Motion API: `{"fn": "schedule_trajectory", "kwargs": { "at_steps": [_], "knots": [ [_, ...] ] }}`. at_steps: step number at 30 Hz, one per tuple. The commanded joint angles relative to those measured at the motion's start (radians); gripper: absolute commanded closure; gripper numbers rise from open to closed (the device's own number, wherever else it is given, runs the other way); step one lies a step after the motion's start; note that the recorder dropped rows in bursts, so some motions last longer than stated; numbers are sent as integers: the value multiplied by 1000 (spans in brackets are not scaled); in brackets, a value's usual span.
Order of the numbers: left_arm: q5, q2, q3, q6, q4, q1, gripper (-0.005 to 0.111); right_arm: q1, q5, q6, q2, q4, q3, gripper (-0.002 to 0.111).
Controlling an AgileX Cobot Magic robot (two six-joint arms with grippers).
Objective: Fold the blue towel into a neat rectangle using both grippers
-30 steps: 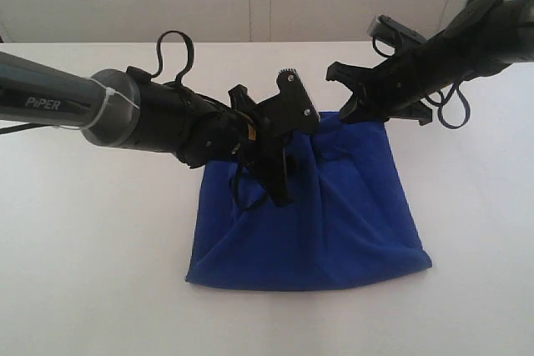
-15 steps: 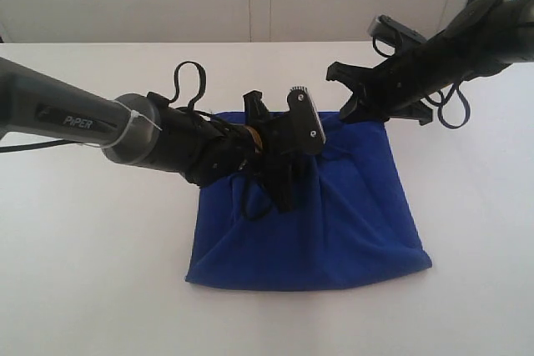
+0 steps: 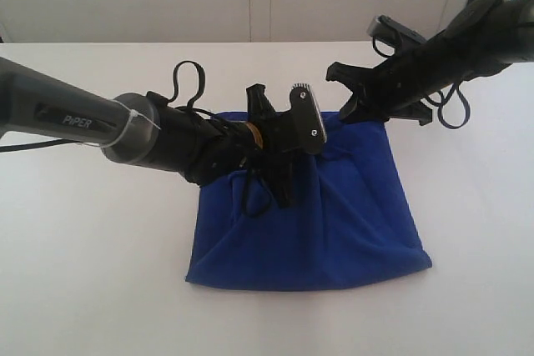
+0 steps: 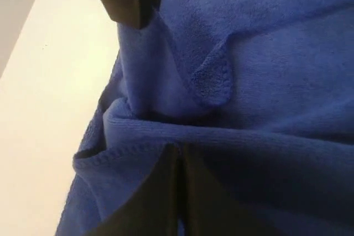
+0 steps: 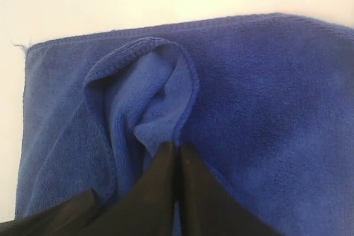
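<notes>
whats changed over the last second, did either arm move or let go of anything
The left gripper shifted a little to the right, farther over the blue towel, its arm swinging in with it. It also closed on the towel, and nothing was released: both grippers are now pinched shut on towel folds. The right gripper and the towel's outline on the table did not move.
</notes>
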Motion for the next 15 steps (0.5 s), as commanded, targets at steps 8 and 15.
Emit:
{"fn": "schedule_trajectory", "kwargs": {
  "at_steps": [8,15],
  "knots": [
    [391,-242,-4,-19,-324,61,107,-6,22,-109,-36,-63,-4,108],
    [752,-412,-4,-176,-358,142,107,-6,125,-111,-179,-270,-4,108]
  ]
}}
